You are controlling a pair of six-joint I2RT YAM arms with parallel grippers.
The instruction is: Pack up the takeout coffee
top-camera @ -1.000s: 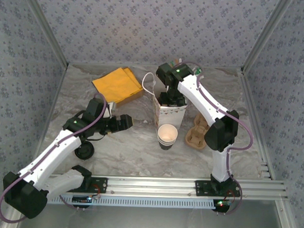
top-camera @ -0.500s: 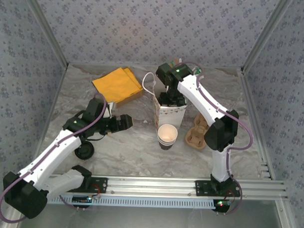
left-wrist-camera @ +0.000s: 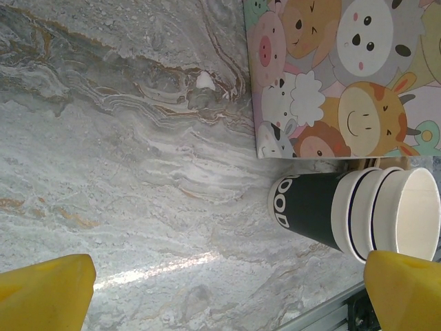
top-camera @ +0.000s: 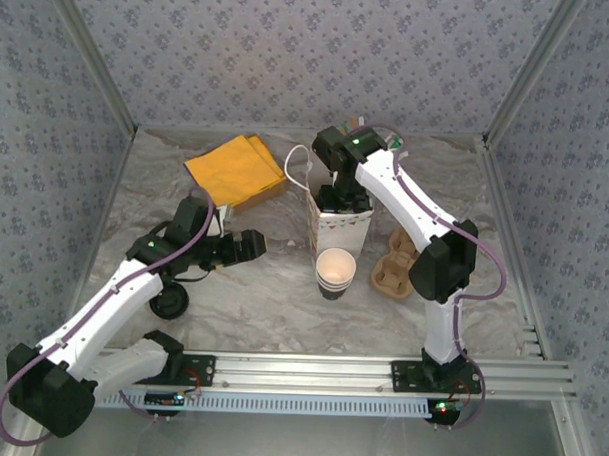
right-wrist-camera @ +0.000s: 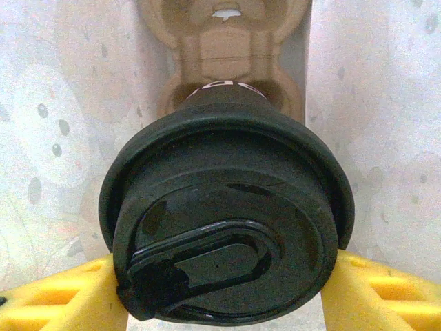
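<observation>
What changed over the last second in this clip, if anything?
Nothing visibly changed. The right gripper stays closed on the black-lidded cup inside the cartoon-print bag. The left gripper stays open and empty. The open paper cup stands where it was, on the near side of the bag.

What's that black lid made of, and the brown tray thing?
The black lid looks like smooth, slightly shiny plastic: moulded ridges, soft glints. The brown tray is probably pressed paper pulp, matte: dull surface, soft rounded shapes.
</observation>
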